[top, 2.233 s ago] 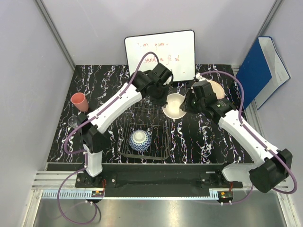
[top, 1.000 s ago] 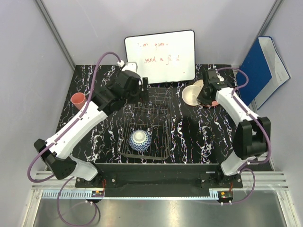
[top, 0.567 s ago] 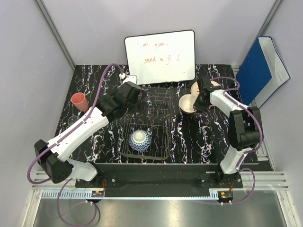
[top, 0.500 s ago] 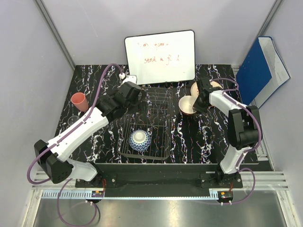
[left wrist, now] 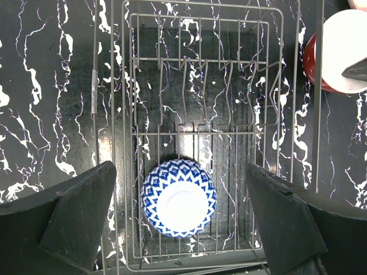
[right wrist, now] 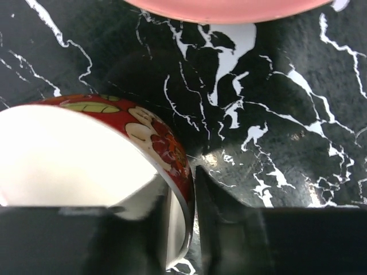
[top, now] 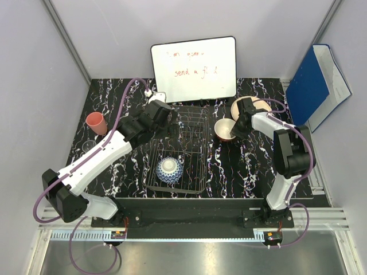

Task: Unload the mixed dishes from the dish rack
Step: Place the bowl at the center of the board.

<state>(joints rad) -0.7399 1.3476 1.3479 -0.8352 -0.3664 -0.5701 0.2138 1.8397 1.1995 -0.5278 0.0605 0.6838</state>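
The dish rack (top: 182, 150) is seen at the middle of the black marbled desk (top: 252, 166). One dish is held in it: the blue-and-white bowl (left wrist: 178, 198), placed at the rack's near end with its patterned outside turned up.

Just right of the rack's far end, the cream bowl (right wrist: 86, 154), red and flowered outside, is gripped at its rim by the right gripper (right wrist: 182, 220), with one jaw inside the wall and one outside. Whether that bowl is resting on the desk cannot be told.

Farther right of the rack, the pale plate (top: 255, 105) is laid flat. Left of the rack, the salmon-pink cup (top: 96, 122) is seen, and the clear glass (top: 88, 147) is faintly made out nearer.

The left gripper (top: 168, 121) is held above the rack's far left corner, its jaws spread wide with nothing between them. A whiteboard (top: 194, 67) is propped behind the rack.
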